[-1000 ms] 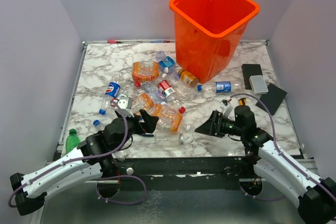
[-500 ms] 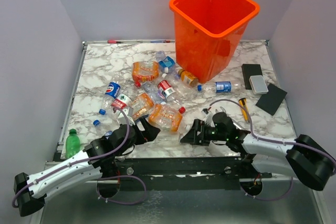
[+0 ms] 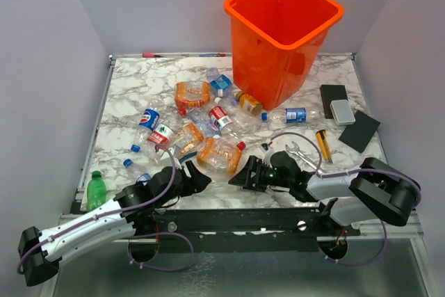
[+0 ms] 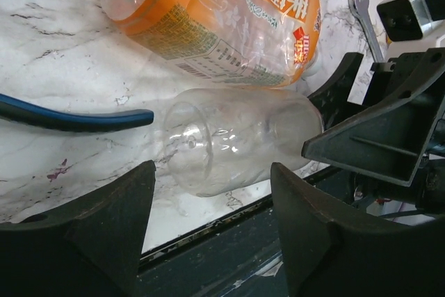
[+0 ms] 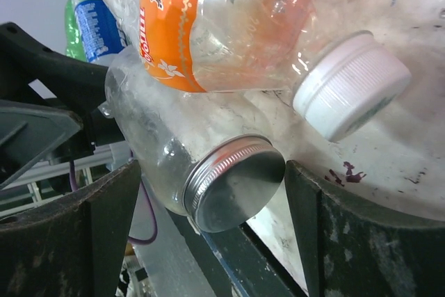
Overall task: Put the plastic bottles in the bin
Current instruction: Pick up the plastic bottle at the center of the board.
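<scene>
Clear bottle (image 4: 236, 140) — metal-capped, on its side at the table's (image 4: 42, 46) near edge, touching an orange-labelled bottle (image 4: 229, 19) | left gripper (image 4: 212, 172) unclenched, astride its base | right gripper (image 5: 212, 172) unclenched, astride its cap (image 5: 233, 182) — nothing grasped | bin (image 3: 278, 33) well apart

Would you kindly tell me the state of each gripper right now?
Left gripper: open, astride the clear bottle, not gripping it.
Right gripper: open, astride the same bottle's other end.
</scene>
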Controlling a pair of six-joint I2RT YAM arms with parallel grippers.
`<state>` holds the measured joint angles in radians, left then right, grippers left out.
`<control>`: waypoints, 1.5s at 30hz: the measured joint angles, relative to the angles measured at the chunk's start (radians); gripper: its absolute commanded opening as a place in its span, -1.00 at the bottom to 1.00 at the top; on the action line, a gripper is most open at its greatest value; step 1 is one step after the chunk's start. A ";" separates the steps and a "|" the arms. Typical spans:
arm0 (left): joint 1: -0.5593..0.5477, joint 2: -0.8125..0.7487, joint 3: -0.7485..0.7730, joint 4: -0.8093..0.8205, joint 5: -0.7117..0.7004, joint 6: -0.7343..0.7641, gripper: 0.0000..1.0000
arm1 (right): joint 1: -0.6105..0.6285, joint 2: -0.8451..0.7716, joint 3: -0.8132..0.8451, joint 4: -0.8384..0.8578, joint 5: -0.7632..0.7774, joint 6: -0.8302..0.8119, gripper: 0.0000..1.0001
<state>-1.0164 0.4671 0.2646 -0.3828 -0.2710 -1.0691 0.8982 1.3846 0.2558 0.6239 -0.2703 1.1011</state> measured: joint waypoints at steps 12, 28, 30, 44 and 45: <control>0.000 0.009 -0.054 0.059 0.045 0.000 0.14 | 0.001 0.024 -0.070 0.180 0.027 0.033 0.71; -0.002 0.044 -0.059 0.132 0.066 0.015 0.29 | 0.002 0.133 -0.077 0.344 -0.019 0.024 -0.39; -0.002 0.019 -0.058 0.133 0.067 0.019 0.44 | 0.002 0.084 -0.082 0.324 -0.019 0.020 -0.47; -0.006 -0.073 0.209 0.032 -0.063 0.205 0.98 | 0.002 -0.581 0.046 -0.392 0.031 -0.179 -0.59; -0.006 -0.074 0.254 0.029 -0.082 0.245 0.98 | 0.002 -0.606 0.094 -0.476 0.037 -0.209 -0.59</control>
<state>-1.0229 0.3935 0.5186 -0.3534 -0.3534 -0.8242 0.9005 0.7788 0.3496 0.1482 -0.2329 0.8925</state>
